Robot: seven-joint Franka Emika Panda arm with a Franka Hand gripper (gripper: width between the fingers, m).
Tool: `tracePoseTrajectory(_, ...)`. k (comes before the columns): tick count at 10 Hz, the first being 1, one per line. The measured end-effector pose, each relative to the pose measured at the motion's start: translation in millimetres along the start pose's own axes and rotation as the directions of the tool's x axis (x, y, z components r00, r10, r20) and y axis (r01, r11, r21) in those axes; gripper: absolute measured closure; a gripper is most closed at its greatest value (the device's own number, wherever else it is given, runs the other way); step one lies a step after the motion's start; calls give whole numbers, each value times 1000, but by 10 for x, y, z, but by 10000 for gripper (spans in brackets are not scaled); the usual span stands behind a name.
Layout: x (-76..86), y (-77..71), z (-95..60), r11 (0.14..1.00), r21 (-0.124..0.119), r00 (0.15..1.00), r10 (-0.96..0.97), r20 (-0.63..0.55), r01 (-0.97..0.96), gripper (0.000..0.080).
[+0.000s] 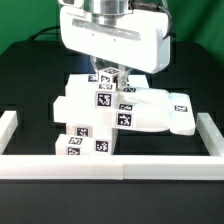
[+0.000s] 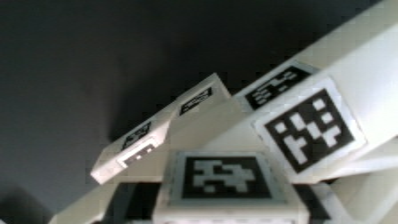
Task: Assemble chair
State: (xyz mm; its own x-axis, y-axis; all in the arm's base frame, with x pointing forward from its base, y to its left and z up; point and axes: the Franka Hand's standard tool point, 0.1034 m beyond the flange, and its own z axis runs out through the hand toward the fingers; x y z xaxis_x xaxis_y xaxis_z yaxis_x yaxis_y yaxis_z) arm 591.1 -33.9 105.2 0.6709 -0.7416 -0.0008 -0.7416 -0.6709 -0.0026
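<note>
While the arm hangs low, the end effector [image 1: 113, 76] pinches a tagged white chair part.

Where the chair [image 1: 105, 108] stands, its stacked blocks press close to the low white border wall [image 1: 110, 164] at the front, a flat slab [image 1: 160, 110] jutting toward the exterior view's right. Dark surface [image 1: 30, 85] lies open on the exterior view's left. From the wrist, tagged white faces [image 2: 222, 178] crowd the lens.

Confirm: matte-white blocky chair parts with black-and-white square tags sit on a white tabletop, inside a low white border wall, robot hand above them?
Wrong on the tabletop: the exterior view shows a black tabletop. The matte-white tagged chair parts, low white border wall and robot hand above are right.
</note>
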Motion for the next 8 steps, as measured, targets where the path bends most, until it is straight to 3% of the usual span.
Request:
tracePoseTrajectory(1,5,6,0,999,-1,999,-42,0,42,439)
tracePoseTrajectory(2,11,13,0,996,-1,996,-88,0,88,284)
tracePoseTrajectory(3,9,12,2,996,-1,996,-94,0,94,284)
tracePoseTrajectory(4,11,15,2,988,-5,988,-152,-2,152,178)
tracePoseTrajectory(5,13,21,2,955,-19,955,-296,-5,295,155)
tracePoseTrajectory(8,-1,17,8,822,-26,823,-569,2,568,150)
